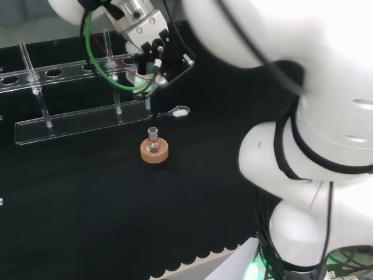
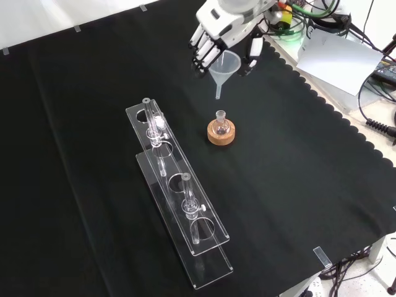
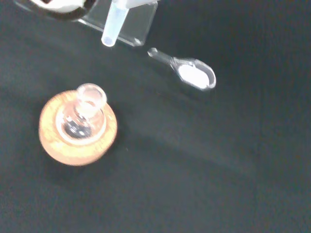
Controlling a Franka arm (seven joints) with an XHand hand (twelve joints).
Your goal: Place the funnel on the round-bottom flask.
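Your inventory, taken left to right across the front view: item one, a clear rack (image 2: 179,198) of two long plates lying on the black-clothed table (image 2: 74,154), well away from the robot hand, down and to its left; you can see upright clear tubes (image 2: 153,127) standing in some of its round holes. Item two, the robot hand (image 2: 213,37), entering from the top of that view with its fingers (image 2: 201,52) curled round the rim of the funnel (image 2: 224,68); count it as clamped on the funnel. The funnel is clear, cone upward and stem pointing down, held in the air clear of the cloth. Item three, the round-bottom flask (image 2: 221,125), small and clear, sitting upright in a cork ring (image 2: 221,134) on the table, below the robot hand in the front view and apart from the funnel; the stem tip hangs above the flask neck and slightly off to one side of it, not touching. In your wrist view the funnel stem (image 3: 114,26) sits off to the side of the flask mouth (image 3: 91,94), not over it. Item four, a small clear scoop (image 3: 192,73) with white in its bowl, lying flat on the cloth near the flask; in the head view it (image 1: 178,112) lies just beyond the cork ring (image 1: 155,151), beneath the robot hand (image 1: 157,52).
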